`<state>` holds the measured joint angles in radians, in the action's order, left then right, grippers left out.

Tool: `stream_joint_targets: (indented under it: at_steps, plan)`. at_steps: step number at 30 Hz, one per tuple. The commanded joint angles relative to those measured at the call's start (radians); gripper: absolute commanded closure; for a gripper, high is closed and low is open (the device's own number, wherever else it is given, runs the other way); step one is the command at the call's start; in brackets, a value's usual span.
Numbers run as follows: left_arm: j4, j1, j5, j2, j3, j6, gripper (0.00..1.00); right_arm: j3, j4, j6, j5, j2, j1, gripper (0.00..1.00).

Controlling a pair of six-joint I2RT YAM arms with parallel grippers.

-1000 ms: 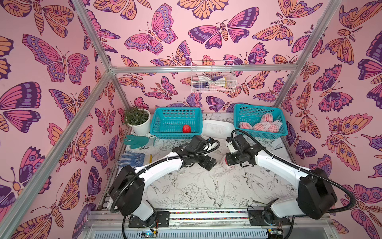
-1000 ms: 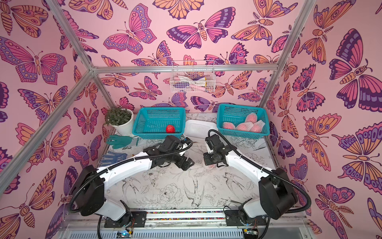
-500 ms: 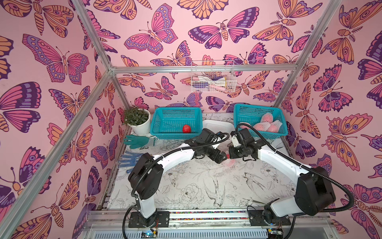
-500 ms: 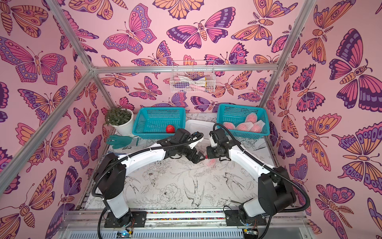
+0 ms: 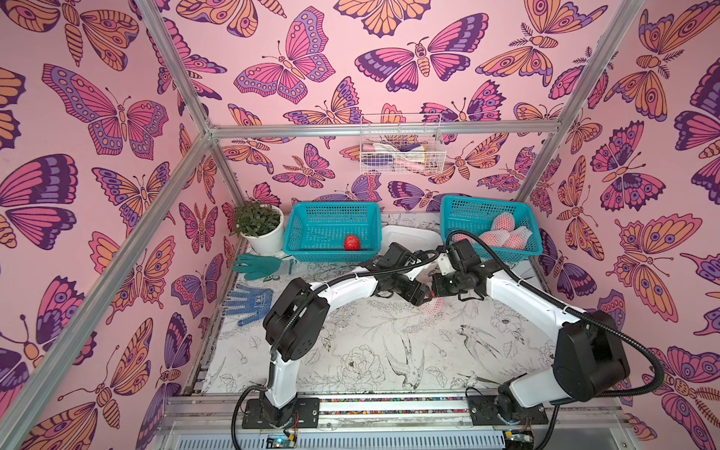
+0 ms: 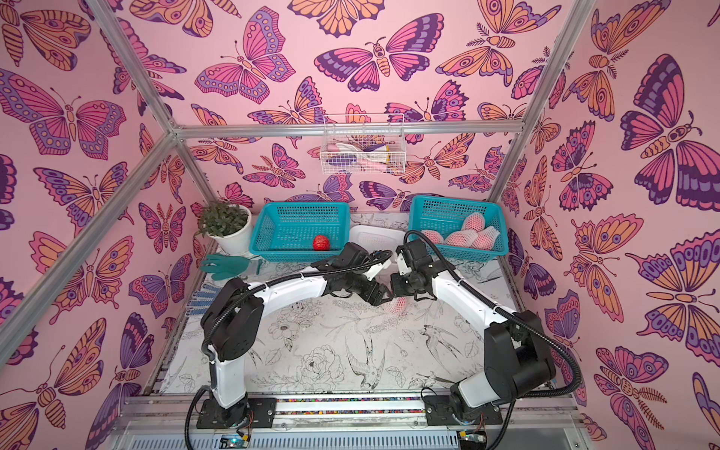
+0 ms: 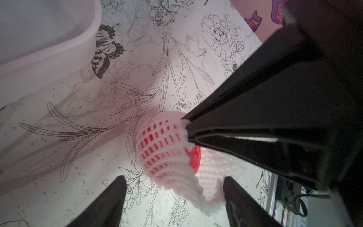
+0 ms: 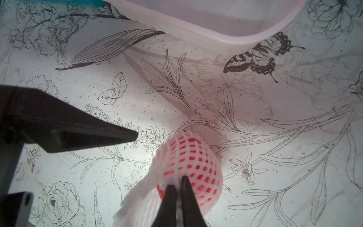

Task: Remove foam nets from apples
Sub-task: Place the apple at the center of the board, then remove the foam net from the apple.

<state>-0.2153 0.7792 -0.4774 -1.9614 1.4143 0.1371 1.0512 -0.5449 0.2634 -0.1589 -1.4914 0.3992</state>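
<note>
Foam net (image 7: 163,149) on apple (image 7: 195,159), white tub (image 5: 403,237) near, blue glove (image 5: 249,302) well apart

In comes the left arm (image 5: 350,286), unfolding from its tucked pose at the near left of the table (image 5: 350,350) and reaching across toward the middle, elbow swinging forward. The left gripper (image 7: 173,177), well apart from the netted apple (image 7: 195,159) a second ago, now sits right at it, fingers spread either side of the loose tail of the foam net (image 7: 161,149) that the right gripper (image 7: 186,126) pinches. The right arm (image 5: 522,290) nudges slightly toward the back.
</note>
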Motion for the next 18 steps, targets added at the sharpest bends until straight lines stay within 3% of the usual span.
stream_joint_targets:
  at_steps: [1, 5, 12, 15, 18]
  plan:
    - [0.034, -0.001, -0.018, -0.022, 0.025, 0.01, 0.34, 0.026, -0.005, 0.013, -0.017, 0.005, -0.014, 0.89]
    - [0.036, -0.003, -0.02, -0.035, 0.038, 0.009, 0.54, 0.023, 0.001, 0.02, -0.027, 0.011, -0.028, 0.85]
    - [0.037, -0.003, -0.029, -0.053, 0.058, 0.022, 0.9, 0.021, 0.01, 0.0, -0.059, 0.055, -0.065, 0.62]
    - [0.036, -0.007, -0.015, -0.047, 0.052, 0.033, 0.99, 0.015, 0.015, -0.02, -0.061, 0.086, -0.093, 0.53]
    - [0.037, -0.017, 0.007, -0.024, 0.034, 0.056, 1.0, -0.015, 0.034, -0.041, -0.077, 0.13, -0.134, 0.45]
